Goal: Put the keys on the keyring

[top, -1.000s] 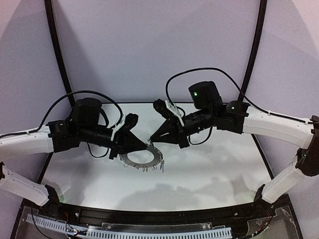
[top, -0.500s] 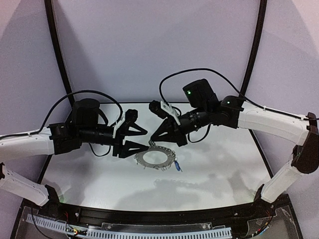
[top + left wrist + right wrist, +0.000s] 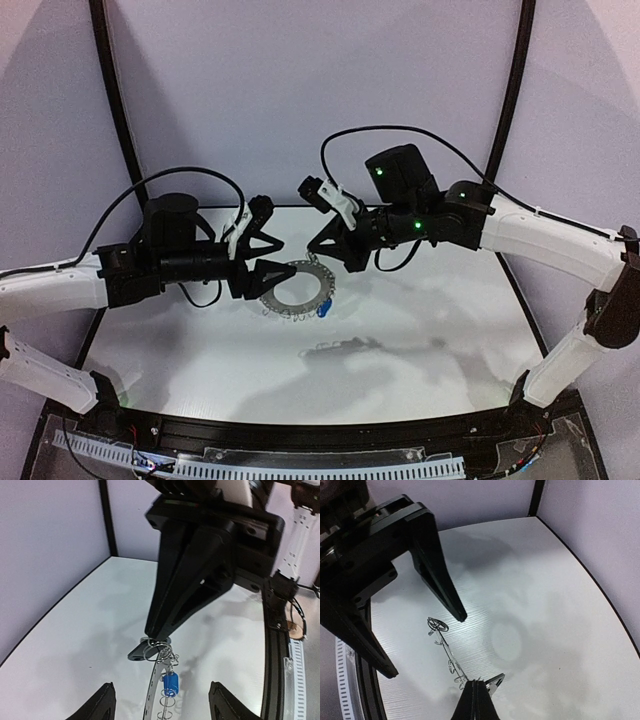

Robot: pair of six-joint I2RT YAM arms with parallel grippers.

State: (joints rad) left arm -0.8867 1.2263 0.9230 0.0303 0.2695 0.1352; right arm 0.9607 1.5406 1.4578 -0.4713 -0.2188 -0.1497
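Top external view has the keyring (image 3: 285, 303) hanging clear of the tabletop (image 3: 430, 330), its shadow (image 3: 345, 347) thrown well in front of it, with the right claw (image 3: 313, 257) closed on the ring's far rim and carrying it alone. The left claw (image 3: 282, 258) stands open just beside the ring's near-left edge, holding nothing, one finger above the rim and one level with it. A blue key (image 3: 322, 309) dangles from a wire loop on the ring's right side. The left wrist view confirms it hangs free below the pinch. I cannot find the black-headed key with certainty. A dark tab (image 3: 141, 653) right at the right claw's tips may be it, but it is too small to tell. The main risk, as I judge it, is the thin grip: the ring is held by a narrow bite at one edge, so any bump from the open left fingers could twist it out and drop it. A quick arm motion would also set the blue key swinging, making the loops harder to catch, and if its loop is not fully closed the key could work itself off.
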